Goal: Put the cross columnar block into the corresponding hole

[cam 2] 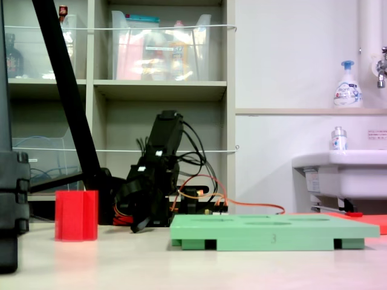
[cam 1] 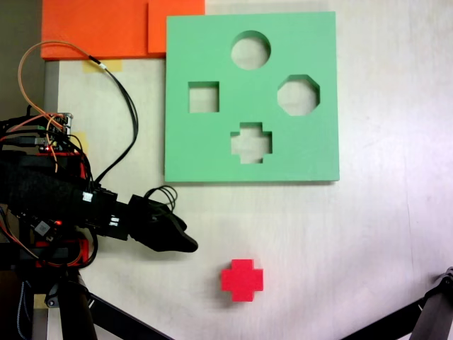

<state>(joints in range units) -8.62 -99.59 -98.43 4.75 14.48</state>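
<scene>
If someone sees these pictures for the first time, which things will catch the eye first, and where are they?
The light-green foam board stands out at the top middle of a fixed view from above, with round, square, octagonal and plus-shaped hole cut-outs. Below it, apart on the pale table, sits the bright red cross block. The dark arm comes in from the left, its pincer lying left of the block, not touching it.
</scene>
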